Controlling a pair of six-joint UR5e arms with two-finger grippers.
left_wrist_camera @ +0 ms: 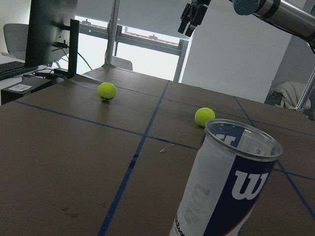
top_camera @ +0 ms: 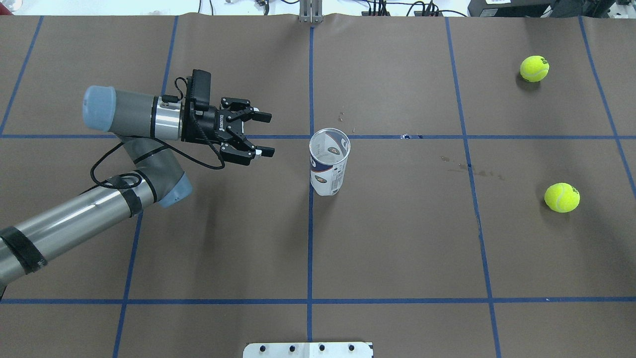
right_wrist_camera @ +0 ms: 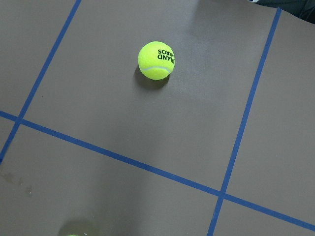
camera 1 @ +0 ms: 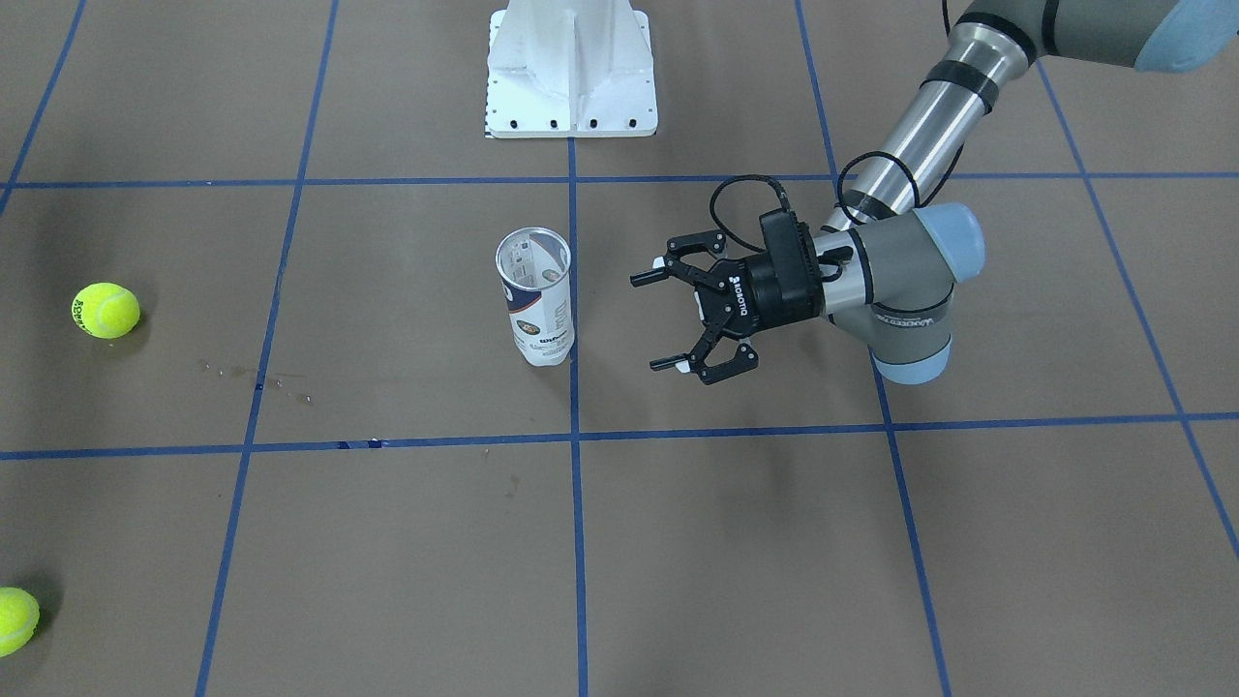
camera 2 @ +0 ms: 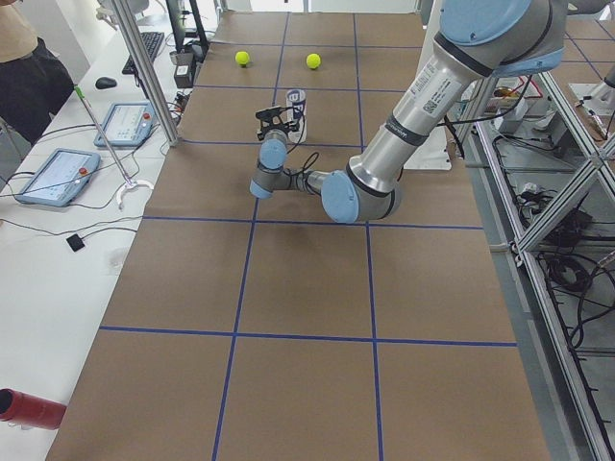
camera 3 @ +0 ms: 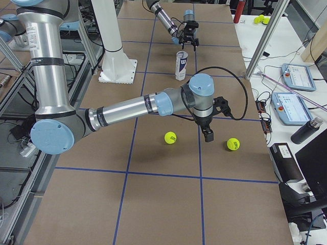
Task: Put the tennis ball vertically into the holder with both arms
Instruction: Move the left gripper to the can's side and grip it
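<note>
The holder (top_camera: 328, 164), a clear can with a navy-and-white "W" label, stands upright and empty near the table's middle; it also shows in the front view (camera 1: 537, 300) and close in the left wrist view (left_wrist_camera: 231, 191). My left gripper (top_camera: 266, 134) is open and empty, level with the holder and a short gap to its side (camera 1: 653, 322). Two yellow tennis balls (top_camera: 534, 68) (top_camera: 562, 197) lie far to the right. My right gripper (camera 3: 209, 137) hangs above the table between them; it is open. One ball (right_wrist_camera: 156, 60) lies below it.
The white pedestal base (camera 1: 571, 68) stands at the robot's side of the table. Blue tape lines grid the brown table cover. A side bench with teach pendants (camera 3: 296, 76) and metal posts runs along the far edge.
</note>
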